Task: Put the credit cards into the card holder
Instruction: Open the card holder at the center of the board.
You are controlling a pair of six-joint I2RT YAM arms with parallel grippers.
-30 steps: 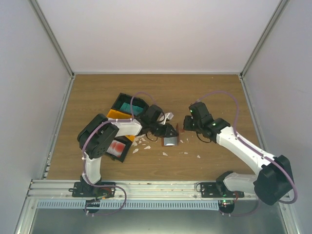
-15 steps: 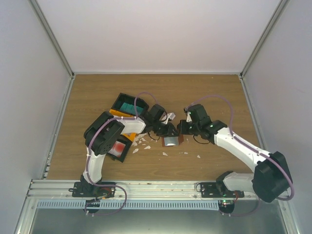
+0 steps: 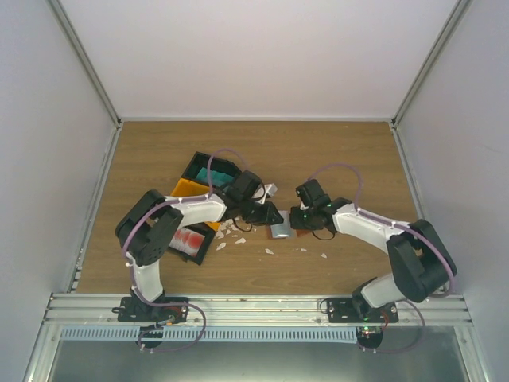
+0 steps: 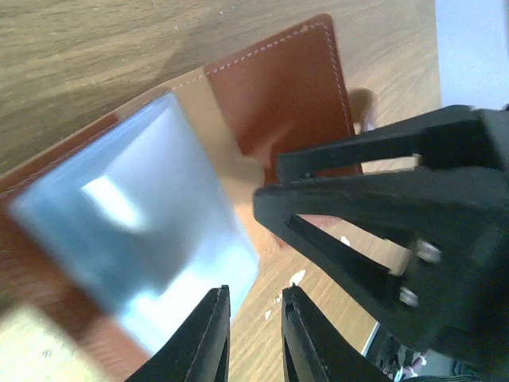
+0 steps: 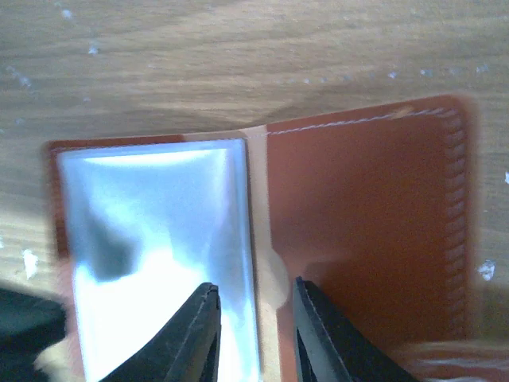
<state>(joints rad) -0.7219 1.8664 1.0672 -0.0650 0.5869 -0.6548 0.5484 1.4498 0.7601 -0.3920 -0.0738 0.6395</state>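
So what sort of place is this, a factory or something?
Most likely a robotics lab test cell: a wooden table boxed in by plain white panels, a left arm and right arm bolted to a metal rail at its near edge, and small bins of cards.

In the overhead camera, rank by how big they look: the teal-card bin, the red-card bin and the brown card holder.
1. The teal-card bin and the red-card bin: about alike; the left arm hides part of the red one, so I won't rank them.
2. The card holder: clearly smallest.
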